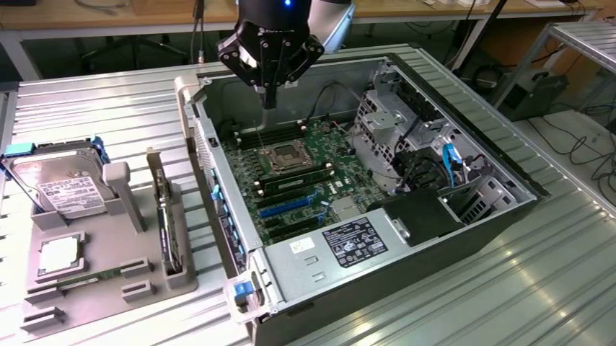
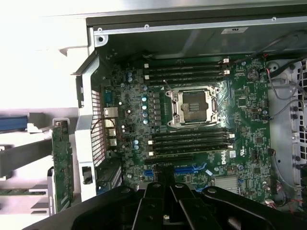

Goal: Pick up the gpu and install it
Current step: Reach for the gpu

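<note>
One gpu (image 1: 169, 220) on edge in holder (image 1: 97, 282), just outside case (image 1: 385, 267) rear wall, long axis parallel to that wall. I hold jaws pressed together, empty, over case interior above motherboard (image 1: 288, 180).

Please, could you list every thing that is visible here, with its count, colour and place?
computer case: one, silver and black, lying open, middle of table
motherboard: one, green, inside case
tray: one, grey, at the exterior view's left of case
gpu: one, dark, standing on edge in tray, next to case
hard drive: one, silver with white label, upright in tray
memory stick: one, green, lying in tray
table: one, silvery, ribbed, under everything
gripper: one, black, shut, holding nothing, above motherboard
</note>
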Tool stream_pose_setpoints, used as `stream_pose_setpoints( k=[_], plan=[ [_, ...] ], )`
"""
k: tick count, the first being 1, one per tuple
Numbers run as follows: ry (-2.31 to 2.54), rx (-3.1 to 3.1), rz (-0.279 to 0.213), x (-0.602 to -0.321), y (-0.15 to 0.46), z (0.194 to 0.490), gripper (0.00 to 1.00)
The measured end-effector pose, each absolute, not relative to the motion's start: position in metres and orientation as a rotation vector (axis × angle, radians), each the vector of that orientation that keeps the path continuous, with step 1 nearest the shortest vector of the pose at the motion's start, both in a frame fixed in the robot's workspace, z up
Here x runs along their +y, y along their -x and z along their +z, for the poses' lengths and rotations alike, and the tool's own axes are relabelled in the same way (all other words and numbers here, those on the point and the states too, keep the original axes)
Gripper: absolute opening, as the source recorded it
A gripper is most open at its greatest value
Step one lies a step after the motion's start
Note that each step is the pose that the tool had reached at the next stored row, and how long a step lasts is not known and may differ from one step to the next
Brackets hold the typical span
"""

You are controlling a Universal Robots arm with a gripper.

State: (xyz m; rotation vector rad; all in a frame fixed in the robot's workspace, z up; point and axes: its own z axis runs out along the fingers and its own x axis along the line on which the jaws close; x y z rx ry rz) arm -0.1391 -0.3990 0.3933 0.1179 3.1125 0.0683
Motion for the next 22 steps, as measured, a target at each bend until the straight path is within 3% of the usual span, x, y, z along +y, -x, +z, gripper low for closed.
stream_pose_setpoints(
  k=[22],
  plan=[
    [-0.118,3.112,0.068,-0.399,0.1443,0.3933,0.11]
  ],
)
